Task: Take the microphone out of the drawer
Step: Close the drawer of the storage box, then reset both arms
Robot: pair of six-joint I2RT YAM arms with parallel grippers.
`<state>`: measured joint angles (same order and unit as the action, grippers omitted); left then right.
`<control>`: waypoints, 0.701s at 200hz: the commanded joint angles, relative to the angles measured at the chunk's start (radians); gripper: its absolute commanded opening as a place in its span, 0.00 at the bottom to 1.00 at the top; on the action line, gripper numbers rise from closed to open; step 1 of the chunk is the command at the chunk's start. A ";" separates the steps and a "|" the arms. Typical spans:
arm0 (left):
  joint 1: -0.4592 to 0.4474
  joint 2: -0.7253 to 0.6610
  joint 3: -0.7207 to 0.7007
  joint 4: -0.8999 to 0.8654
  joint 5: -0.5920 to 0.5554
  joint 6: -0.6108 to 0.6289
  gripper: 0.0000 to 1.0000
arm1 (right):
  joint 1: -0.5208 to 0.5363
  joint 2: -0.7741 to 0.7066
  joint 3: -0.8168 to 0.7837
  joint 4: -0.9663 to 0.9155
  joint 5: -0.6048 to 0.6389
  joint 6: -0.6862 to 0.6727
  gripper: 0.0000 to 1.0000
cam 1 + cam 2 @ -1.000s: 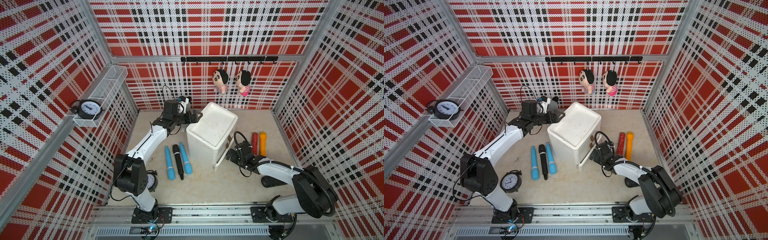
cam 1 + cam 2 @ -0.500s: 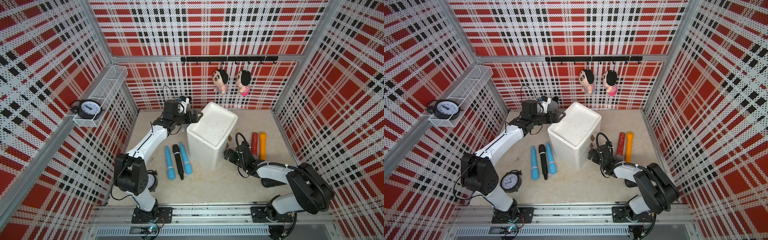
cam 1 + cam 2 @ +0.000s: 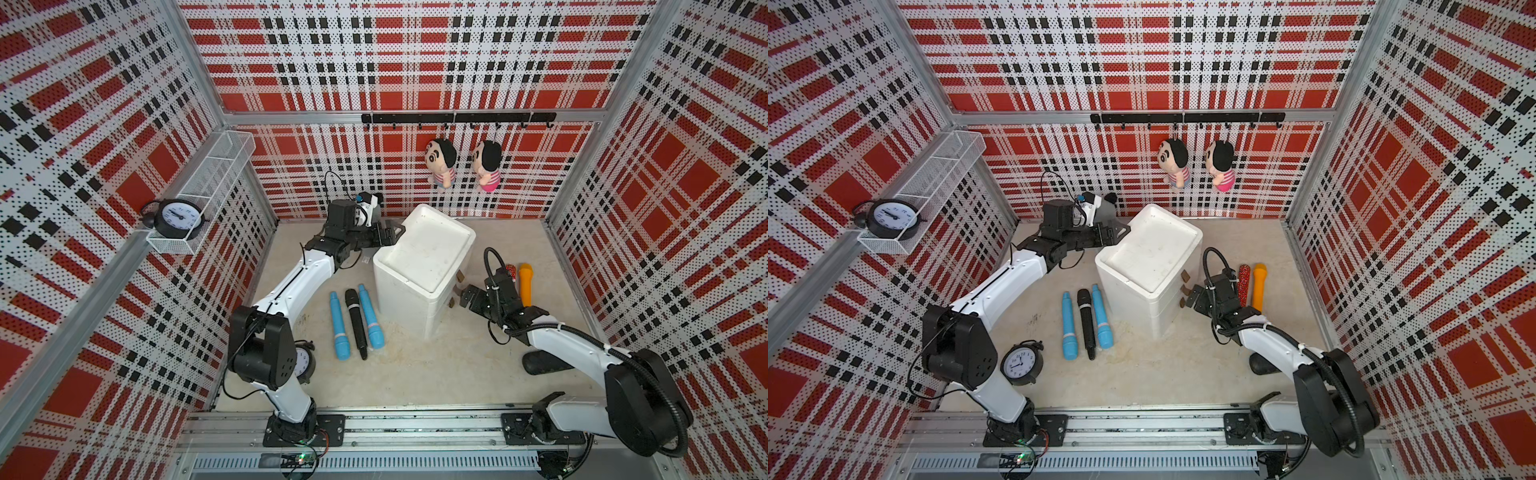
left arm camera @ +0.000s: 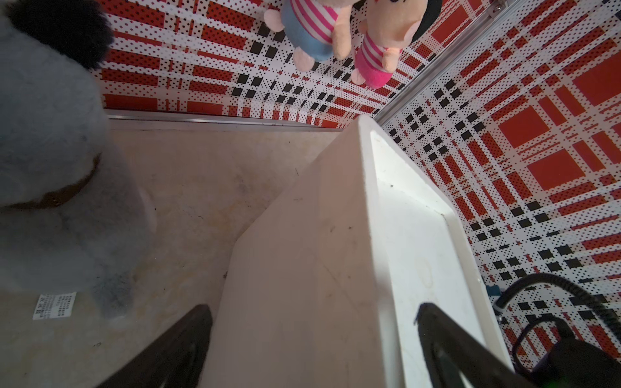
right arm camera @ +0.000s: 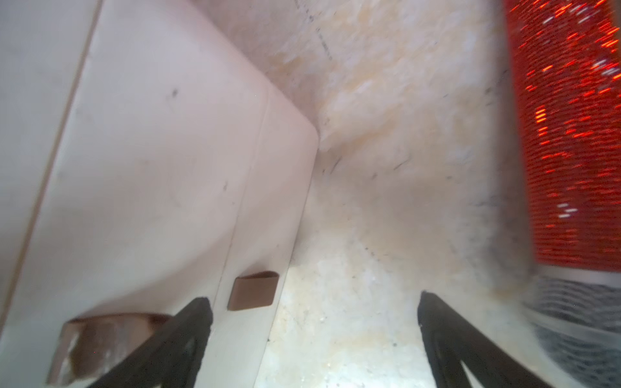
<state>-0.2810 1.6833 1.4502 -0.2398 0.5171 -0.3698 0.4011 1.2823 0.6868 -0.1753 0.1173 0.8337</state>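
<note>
Right wrist view: spread right pincer (image 5: 312, 302) faces a drawer handle (image 5: 253, 290), likely to pull. Spread left pincer (image 3: 390, 235) straddles the cabinet (image 3: 419, 257), probably bracing it.

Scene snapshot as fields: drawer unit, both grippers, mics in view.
drawer unit: white, upright, mid-table; drawers look shut
handles: brown, on the face toward the right arm
left gripper: open, fingers straddling the unit's top rear corner, holding nothing
right gripper: open, empty, close to the handles
mics on left arm's side: blue mics flanking black mic, lying side by side
mics on right arm's side: red mic, orange mic
mic in drawer: not visible
</note>
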 commanded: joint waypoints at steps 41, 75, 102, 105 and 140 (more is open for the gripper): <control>0.106 -0.067 0.004 -0.022 -0.045 0.006 0.98 | -0.155 -0.069 0.157 -0.260 -0.024 -0.187 1.00; 0.202 -0.125 -0.034 -0.021 -0.096 -0.022 0.98 | -0.270 -0.027 0.241 -0.280 -0.065 -0.301 1.00; 0.295 -0.155 -0.069 -0.041 -0.181 -0.026 0.98 | -0.351 0.023 0.290 -0.268 -0.099 -0.367 1.00; 0.304 -0.158 -0.070 -0.046 -0.191 -0.026 0.98 | -0.359 0.030 0.295 -0.264 -0.102 -0.375 1.00; 0.370 -0.154 -0.086 -0.118 -0.409 -0.005 0.98 | -0.398 0.093 0.354 -0.238 -0.084 -0.424 1.00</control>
<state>0.0608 1.5398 1.3899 -0.2871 0.2913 -0.3920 0.0189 1.3426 1.0000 -0.4236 0.0292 0.4786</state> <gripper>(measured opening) 0.982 0.997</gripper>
